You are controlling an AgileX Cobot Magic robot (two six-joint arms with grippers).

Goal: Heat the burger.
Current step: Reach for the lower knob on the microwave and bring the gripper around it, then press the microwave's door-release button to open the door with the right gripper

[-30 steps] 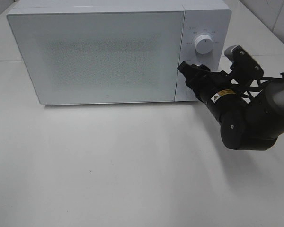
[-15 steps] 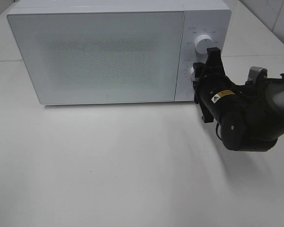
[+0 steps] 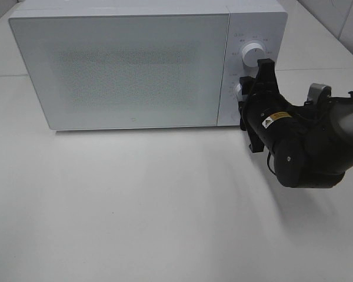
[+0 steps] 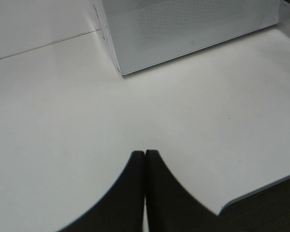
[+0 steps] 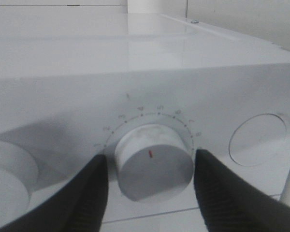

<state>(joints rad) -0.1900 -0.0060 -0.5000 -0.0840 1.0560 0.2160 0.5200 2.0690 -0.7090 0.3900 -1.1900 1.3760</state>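
A white table [image 3: 135,211] carries a white microwave [image 3: 123,70], door shut, standing toward its far edge.

From the high camera, my right claw [image 3: 248,98] covers most of the lower dial [image 3: 238,91]. The markings [image 5: 159,113] around that dial are too small and soft to read. The other dial [image 5: 7,181] is cut off by the wrist picture's edge. The frosted door [image 3: 123,64] of the microwave [image 3: 256,23] hides its inside.

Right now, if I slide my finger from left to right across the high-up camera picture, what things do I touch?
microwave door → top dial → black right arm
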